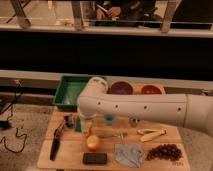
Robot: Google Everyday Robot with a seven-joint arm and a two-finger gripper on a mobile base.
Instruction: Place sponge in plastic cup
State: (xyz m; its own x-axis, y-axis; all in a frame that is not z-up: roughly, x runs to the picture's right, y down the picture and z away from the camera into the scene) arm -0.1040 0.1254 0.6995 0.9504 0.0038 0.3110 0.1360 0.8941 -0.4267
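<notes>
Beside the plastic cup (109, 119), the gripper (85, 124) is held low, seemingly with the sponge (88, 131) for transfer; closure cannot be told.

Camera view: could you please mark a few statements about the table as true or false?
The orange fruit sits in the green tray. False: it lies on the wooden table, near the gripper.
The grey-blue cloth lies between the dark slab and the grapes. True.
The plastic cup stands on the table beside the gripper. True.
The purple bowl stands at the table's near edge. False: it is at the far edge, beside the red bowl.
</notes>
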